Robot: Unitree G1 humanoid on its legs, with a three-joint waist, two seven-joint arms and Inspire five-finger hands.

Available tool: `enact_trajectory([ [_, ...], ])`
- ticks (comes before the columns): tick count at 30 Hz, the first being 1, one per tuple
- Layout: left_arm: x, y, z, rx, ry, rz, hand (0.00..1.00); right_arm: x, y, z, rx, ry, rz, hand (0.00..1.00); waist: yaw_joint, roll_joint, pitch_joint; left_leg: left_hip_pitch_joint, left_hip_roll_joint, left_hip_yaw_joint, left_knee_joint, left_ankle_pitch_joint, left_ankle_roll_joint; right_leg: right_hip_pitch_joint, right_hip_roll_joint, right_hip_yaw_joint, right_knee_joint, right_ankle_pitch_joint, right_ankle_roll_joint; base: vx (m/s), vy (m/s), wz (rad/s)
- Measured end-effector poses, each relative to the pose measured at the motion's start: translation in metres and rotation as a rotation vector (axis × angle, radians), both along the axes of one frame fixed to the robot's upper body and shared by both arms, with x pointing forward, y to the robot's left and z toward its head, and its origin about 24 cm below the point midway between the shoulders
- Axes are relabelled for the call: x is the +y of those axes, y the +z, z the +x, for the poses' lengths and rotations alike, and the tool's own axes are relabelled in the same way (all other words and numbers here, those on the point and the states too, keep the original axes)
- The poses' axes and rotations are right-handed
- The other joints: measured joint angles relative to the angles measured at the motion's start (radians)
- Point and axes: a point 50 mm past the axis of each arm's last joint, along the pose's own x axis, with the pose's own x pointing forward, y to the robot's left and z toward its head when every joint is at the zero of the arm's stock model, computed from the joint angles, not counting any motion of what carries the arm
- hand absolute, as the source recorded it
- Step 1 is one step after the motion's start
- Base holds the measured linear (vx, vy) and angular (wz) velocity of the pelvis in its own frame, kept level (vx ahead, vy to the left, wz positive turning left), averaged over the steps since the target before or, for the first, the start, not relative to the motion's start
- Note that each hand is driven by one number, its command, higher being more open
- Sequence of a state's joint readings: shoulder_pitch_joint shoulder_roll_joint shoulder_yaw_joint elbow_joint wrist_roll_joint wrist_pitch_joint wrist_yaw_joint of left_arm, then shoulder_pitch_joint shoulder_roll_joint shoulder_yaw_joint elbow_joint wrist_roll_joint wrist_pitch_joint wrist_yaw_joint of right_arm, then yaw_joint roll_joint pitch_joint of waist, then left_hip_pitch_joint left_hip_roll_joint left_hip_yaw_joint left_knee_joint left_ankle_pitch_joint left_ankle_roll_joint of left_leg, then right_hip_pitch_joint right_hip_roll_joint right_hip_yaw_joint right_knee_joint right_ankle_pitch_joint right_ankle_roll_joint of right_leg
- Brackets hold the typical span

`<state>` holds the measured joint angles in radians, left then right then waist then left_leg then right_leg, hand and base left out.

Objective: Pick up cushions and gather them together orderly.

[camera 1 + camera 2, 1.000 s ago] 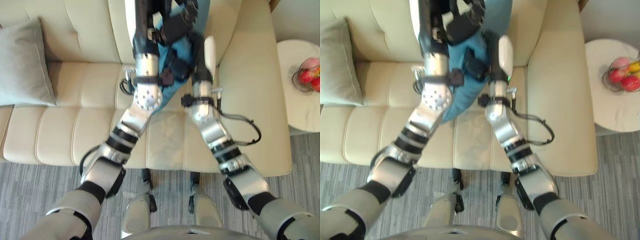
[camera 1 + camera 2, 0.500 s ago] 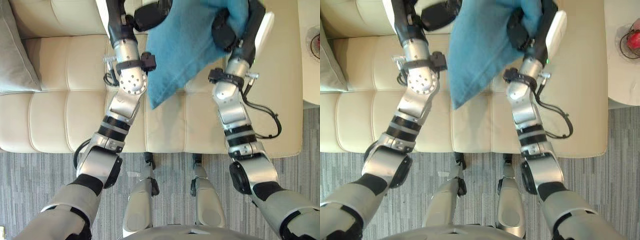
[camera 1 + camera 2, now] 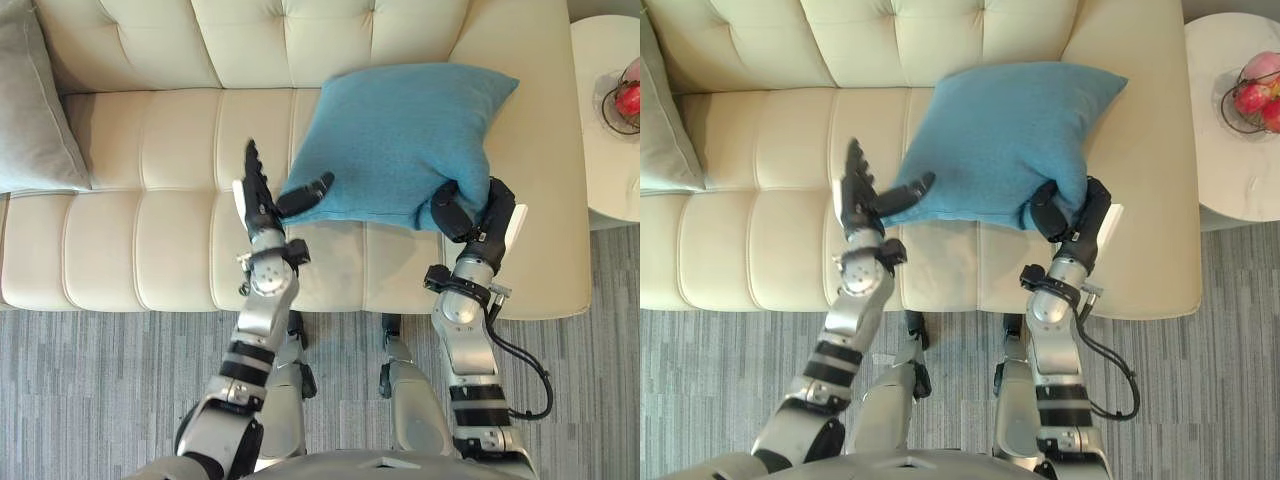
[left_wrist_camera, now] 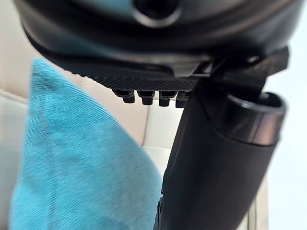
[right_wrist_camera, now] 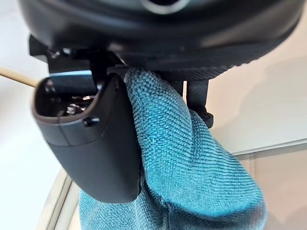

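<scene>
A blue cushion (image 3: pixel 400 140) lies tilted on the right half of the cream sofa (image 3: pixel 150 150), its far corner against the right armrest. My right hand (image 3: pixel 478 212) is shut on the cushion's near right corner; in the right wrist view the blue fabric (image 5: pixel 192 167) is pinched between the thumb (image 5: pixel 91 143) and the fingers. At the cushion's near left corner my left hand (image 3: pixel 258 200) is open, fingers straight up, the thumb reaching out to the cushion's edge. A grey cushion (image 3: pixel 35 110) leans at the sofa's far left end.
A round white side table (image 3: pixel 610 150) stands right of the sofa and carries a wire basket of fruit (image 3: pixel 1255 90). Grey carpet (image 3: pixel 100 380) runs along the sofa's front. The seat between the two cushions is bare.
Both arms have drawn back and down with the blue cushion, which now lies lower on the seat. My left hand has let go and opened. The camera view has shifted.
</scene>
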<state>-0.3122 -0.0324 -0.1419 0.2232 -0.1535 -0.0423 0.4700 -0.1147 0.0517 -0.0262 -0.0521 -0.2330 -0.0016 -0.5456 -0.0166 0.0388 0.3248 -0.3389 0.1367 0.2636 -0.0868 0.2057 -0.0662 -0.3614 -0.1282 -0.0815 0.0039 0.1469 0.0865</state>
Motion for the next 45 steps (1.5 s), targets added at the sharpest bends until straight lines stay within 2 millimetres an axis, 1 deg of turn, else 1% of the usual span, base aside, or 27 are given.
enact_trajectory([
  [1, -0.001, -0.007, -0.004, 0.031, -0.011, 0.003, 1.00, 0.000, -0.004, -0.002, 0.016, 0.009, 0.000, 0.00, 0.006, -0.002, -0.003, 0.006, 0.003, 0.004, 0.000, 0.000, -0.001, 0.002, 0.002, 0.000, 0.004, 0.000, 0.000, 0.08, 0.066, -0.08],
  [5, -0.001, -0.018, -0.008, 0.068, -0.039, 0.008, 1.00, -0.002, -0.013, -0.007, 0.051, 0.027, 0.029, 0.00, 0.009, -0.003, -0.013, 0.018, 0.005, 0.005, 0.000, -0.002, -0.003, 0.013, 0.004, -0.001, 0.003, -0.001, 0.000, 0.06, 0.058, -0.02],
  [6, -0.001, -0.022, -0.009, 0.082, -0.052, 0.020, 1.00, -0.002, -0.015, -0.008, 0.059, 0.030, 0.036, 0.00, 0.010, -0.004, -0.015, 0.023, 0.005, 0.005, 0.000, -0.005, -0.007, 0.017, 0.004, -0.001, 0.004, -0.003, 0.000, 0.05, 0.062, 0.00],
  [10, -0.009, -0.036, -0.011, 0.138, -0.104, 0.071, 1.00, -0.002, -0.020, -0.012, 0.083, 0.039, 0.038, 0.00, 0.011, -0.014, -0.035, 0.022, 0.008, 0.007, 0.000, -0.008, -0.011, 0.015, 0.007, 0.000, 0.003, -0.004, -0.001, 0.05, 0.063, -0.02],
  [14, -0.017, -0.044, -0.014, 0.165, -0.161, 0.185, 1.00, -0.002, -0.023, -0.014, 0.093, 0.047, 0.049, 0.00, 0.013, -0.023, -0.041, 0.022, 0.013, 0.011, 0.000, -0.007, -0.013, 0.014, 0.008, 0.002, -0.001, -0.004, -0.002, 0.05, 0.048, -0.04],
  [15, -0.018, -0.045, -0.014, 0.171, -0.167, 0.204, 0.00, -0.002, -0.023, -0.014, 0.091, 0.049, 0.058, 0.00, 0.013, -0.024, -0.042, 0.022, 0.014, 0.013, 0.000, -0.007, -0.012, 0.013, 0.009, 0.004, -0.003, -0.004, -0.002, 0.06, 0.050, -0.06],
  [20, -0.020, -0.046, -0.014, 0.169, -0.157, 0.291, 0.00, -0.003, -0.025, -0.016, 0.089, 0.057, 0.069, 0.00, 0.016, -0.024, -0.042, 0.020, 0.015, 0.019, 0.000, -0.008, -0.013, 0.011, 0.010, 0.009, -0.009, -0.004, -0.001, 0.06, 0.052, -0.04],
  [27, -0.009, -0.041, -0.008, 0.160, -0.112, 0.333, 0.00, -0.006, -0.028, -0.019, 0.092, 0.054, 0.099, 0.00, 0.017, -0.024, -0.042, 0.018, 0.015, 0.022, 0.000, -0.011, -0.017, 0.010, 0.010, 0.010, -0.014, -0.004, -0.001, 0.06, 0.062, -0.01],
  [32, -0.008, -0.036, -0.004, 0.150, -0.107, 0.303, 0.00, -0.009, -0.034, -0.022, 0.111, 0.048, 0.089, 0.00, 0.015, -0.025, -0.042, 0.019, 0.016, 0.024, 0.000, -0.012, -0.018, 0.011, 0.010, 0.012, -0.017, -0.004, -0.001, 0.05, 0.051, -0.02],
  [35, -0.008, -0.034, -0.004, 0.147, -0.110, 0.266, 0.00, -0.010, -0.041, -0.022, 0.142, 0.051, 0.080, 0.00, 0.013, -0.025, -0.042, 0.021, 0.017, 0.028, 0.000, -0.012, -0.018, 0.011, 0.011, 0.015, -0.017, -0.004, -0.002, 0.05, 0.051, -0.03],
  [40, -0.011, -0.024, -0.003, 0.106, -0.118, 0.225, 0.00, -0.012, -0.048, -0.021, 0.173, 0.083, 0.049, 0.00, 0.014, -0.025, -0.042, 0.029, 0.019, 0.028, 0.000, -0.012, -0.018, 0.017, 0.013, 0.017, -0.016, -0.004, -0.002, 0.04, 0.046, -0.01],
  [45, -0.010, -0.023, -0.003, 0.103, -0.117, 0.216, 0.00, -0.013, -0.056, -0.021, 0.216, 0.107, 0.034, 0.00, 0.016, -0.026, -0.042, 0.042, 0.019, 0.028, 0.000, -0.012, -0.019, 0.032, 0.013, 0.016, -0.017, -0.004, -0.002, 0.01, 0.009, 0.00],
])
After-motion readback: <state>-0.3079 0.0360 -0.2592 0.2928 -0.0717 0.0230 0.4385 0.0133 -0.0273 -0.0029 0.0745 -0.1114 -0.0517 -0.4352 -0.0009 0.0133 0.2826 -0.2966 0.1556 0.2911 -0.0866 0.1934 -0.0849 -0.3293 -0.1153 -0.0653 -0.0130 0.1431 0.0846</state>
